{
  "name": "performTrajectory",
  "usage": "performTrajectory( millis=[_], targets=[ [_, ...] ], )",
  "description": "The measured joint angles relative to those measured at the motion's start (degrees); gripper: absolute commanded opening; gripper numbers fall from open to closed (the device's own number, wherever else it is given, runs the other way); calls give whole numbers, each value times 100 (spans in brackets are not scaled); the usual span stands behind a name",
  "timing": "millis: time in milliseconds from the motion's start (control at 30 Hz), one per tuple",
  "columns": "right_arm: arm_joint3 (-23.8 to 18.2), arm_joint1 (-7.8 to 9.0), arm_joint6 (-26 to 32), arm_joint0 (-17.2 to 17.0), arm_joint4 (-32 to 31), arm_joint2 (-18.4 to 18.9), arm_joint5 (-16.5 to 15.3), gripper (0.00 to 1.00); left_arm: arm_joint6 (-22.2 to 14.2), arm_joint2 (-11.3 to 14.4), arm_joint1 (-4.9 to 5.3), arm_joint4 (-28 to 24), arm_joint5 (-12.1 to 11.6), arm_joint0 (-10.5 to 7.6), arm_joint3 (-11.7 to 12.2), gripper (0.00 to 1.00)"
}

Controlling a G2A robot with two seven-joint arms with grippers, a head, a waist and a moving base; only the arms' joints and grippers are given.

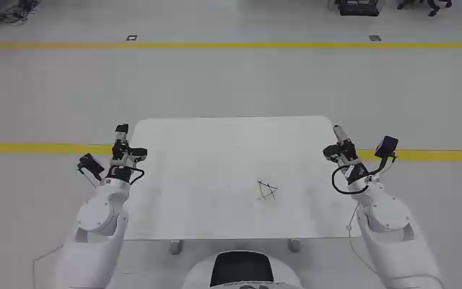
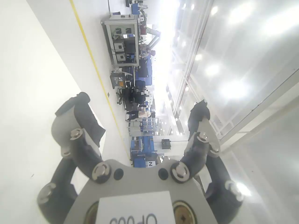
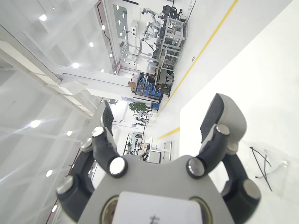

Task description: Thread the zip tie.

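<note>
Thin black zip ties (image 1: 267, 191) lie crossed on the white table (image 1: 216, 166), right of its middle and toward the front edge. In the right wrist view the same zip ties (image 3: 262, 164) rest on a clear plastic sheet beside the finger. My left gripper (image 1: 120, 137) hovers at the table's left edge, open and holding nothing (image 2: 142, 103). My right gripper (image 1: 339, 139) hovers at the table's right edge, also open and holding nothing (image 3: 163, 108). Both grippers point away from me, well apart from the zip ties.
A yellow floor line (image 1: 43, 148) runs behind the table on both sides. Another yellow line (image 1: 231, 45) crosses the floor farther back. Workshop racks and equipment (image 2: 123, 45) stand in the distant room.
</note>
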Motion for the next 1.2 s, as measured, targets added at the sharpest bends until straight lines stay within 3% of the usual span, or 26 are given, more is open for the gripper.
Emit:
performTrajectory(
  millis=[167,333,533,1033,1200],
  targets=[
    [-54,24,111,68,-112,-30,-13,100,0,0,0,0,0,0,0,100],
    [-27,100,1027,503,-1332,-147,153,100,0,0,0,0,0,0,0,100],
    [160,152,1951,980,-2037,-398,307,100,0,0,0,0,0,0,0,100],
    [139,161,1950,1001,-2045,-421,279,100,0,0,0,0,0,0,0,100],
    [201,217,2798,1446,-3041,-762,290,100,0,0,0,0,0,0,0,100]
  ],
)
